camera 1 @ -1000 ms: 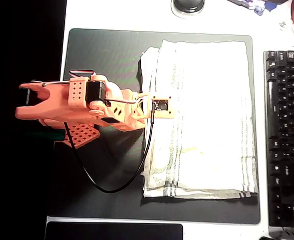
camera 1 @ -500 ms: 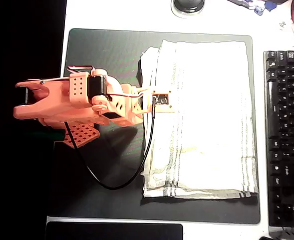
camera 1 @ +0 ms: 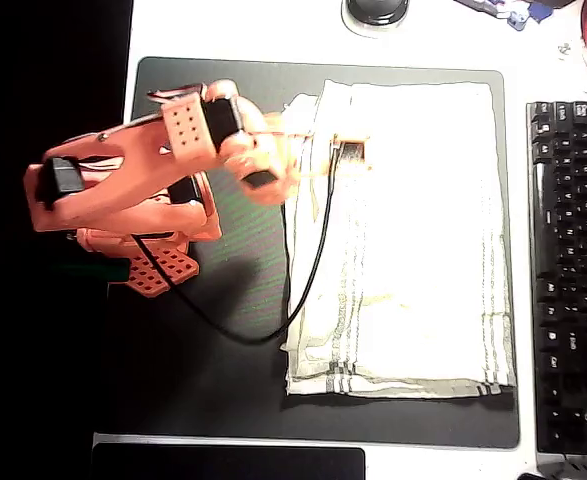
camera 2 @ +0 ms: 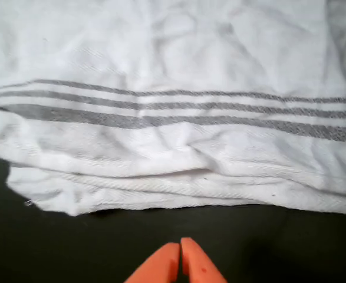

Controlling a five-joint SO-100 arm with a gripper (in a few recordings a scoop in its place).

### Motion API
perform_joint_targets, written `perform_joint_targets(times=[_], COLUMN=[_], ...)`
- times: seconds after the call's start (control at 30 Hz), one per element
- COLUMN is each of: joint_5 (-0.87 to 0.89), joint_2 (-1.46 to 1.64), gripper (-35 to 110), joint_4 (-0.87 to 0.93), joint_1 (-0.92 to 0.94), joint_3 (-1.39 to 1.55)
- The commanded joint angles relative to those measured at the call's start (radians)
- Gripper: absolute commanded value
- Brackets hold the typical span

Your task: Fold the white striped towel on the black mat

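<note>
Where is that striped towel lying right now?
In the overhead view the white striped towel lies on the right part of the black mat, beside the black keyboard on its right.

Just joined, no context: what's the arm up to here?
An orange arm is working on the white striped towel, which lies already folded over on the black mat. In the wrist view the gripper has its fingers together with nothing between them, over bare mat just short of the towel's layered edge. A keyboard sits to the right in the overhead view.
</note>
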Motion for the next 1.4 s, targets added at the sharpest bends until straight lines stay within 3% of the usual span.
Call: perform_joint_targets(times=[0.0,0.47,0.87,1.37], joint_5=[0.048,0.253,0.245,0.201], joint_2=[-0.1,-0.595,-1.063,-1.404], gripper=[0,0,1,19], joint_4=[0.017,-0.035,-0.055,-0.051], joint_1=[-0.063,-0.221,-0.265,-0.278], joint_3=[-0.14,-0.591,-0.974,-1.255])
